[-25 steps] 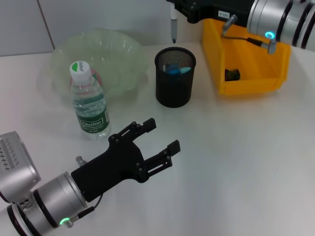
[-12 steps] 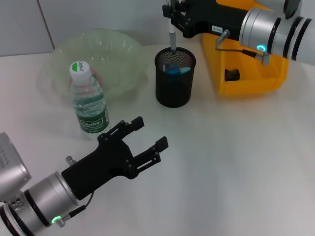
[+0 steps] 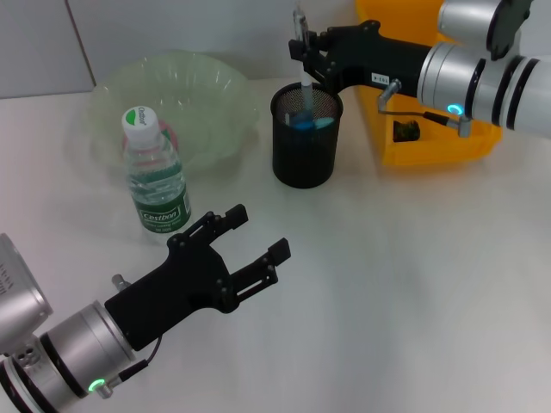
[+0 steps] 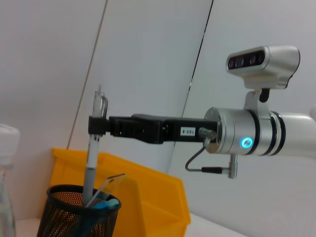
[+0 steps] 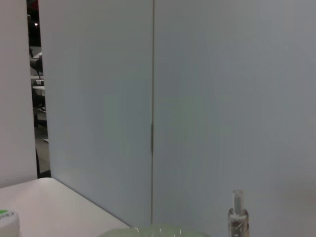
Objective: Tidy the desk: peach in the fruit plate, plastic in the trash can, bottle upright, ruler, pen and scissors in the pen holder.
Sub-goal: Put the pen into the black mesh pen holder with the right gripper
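My right gripper (image 3: 302, 49) is shut on the pen (image 3: 305, 79) and holds it upright, its lower end inside the black mesh pen holder (image 3: 306, 146). In the left wrist view the pen (image 4: 90, 165) stands in the holder (image 4: 69, 215) beside a clear ruler (image 4: 107, 186) and a blue scissors handle (image 4: 102, 204). The bottle (image 3: 155, 176) stands upright in front of the green fruit plate (image 3: 202, 95), and a pink bit of the peach (image 3: 170, 135) shows behind it. My left gripper (image 3: 258, 231) hovers open and empty over the near left of the table.
The yellow trash can (image 3: 435, 142) stands right of the holder, under my right arm, with a dark crumpled item (image 3: 405, 131) inside. A white wall runs behind the table. The pen's top (image 5: 237, 207) shows in the right wrist view.
My right gripper has come down and forward, lowering the pen from above the pen holder into it. My left arm has drawn back slightly to the left.
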### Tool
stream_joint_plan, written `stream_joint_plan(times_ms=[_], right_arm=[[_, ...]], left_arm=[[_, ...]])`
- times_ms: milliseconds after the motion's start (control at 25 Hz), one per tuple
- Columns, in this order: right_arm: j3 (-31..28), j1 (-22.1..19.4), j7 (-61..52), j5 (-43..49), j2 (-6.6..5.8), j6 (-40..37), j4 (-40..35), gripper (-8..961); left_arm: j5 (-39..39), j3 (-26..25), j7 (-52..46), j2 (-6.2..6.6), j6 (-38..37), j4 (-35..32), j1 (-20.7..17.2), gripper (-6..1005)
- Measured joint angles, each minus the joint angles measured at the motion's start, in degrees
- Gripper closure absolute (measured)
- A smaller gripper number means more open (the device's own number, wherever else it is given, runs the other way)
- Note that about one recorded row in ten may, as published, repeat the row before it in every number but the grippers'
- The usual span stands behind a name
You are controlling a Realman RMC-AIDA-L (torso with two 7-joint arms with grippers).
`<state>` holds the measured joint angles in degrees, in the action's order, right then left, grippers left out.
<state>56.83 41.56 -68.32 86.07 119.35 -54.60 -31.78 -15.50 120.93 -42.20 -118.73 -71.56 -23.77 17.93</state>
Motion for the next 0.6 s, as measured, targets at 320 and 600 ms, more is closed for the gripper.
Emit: stream_joint_plan(times_ms=[320, 600], right_arm=[[-0.6, -0.44, 0.01, -0.12, -0.03, 0.32, 0.65, 791], [-0.66, -0.4, -0.37, -0.12, -0.01, 1.6, 1.84, 745]], left_arm=[[-0.06, 0.0, -0.51, 0.0, -0.49, -0.09, 0.04, 189], [-0.1, 0.0, -0.6, -0.01, -1.05, -0.2, -0.12, 189]])
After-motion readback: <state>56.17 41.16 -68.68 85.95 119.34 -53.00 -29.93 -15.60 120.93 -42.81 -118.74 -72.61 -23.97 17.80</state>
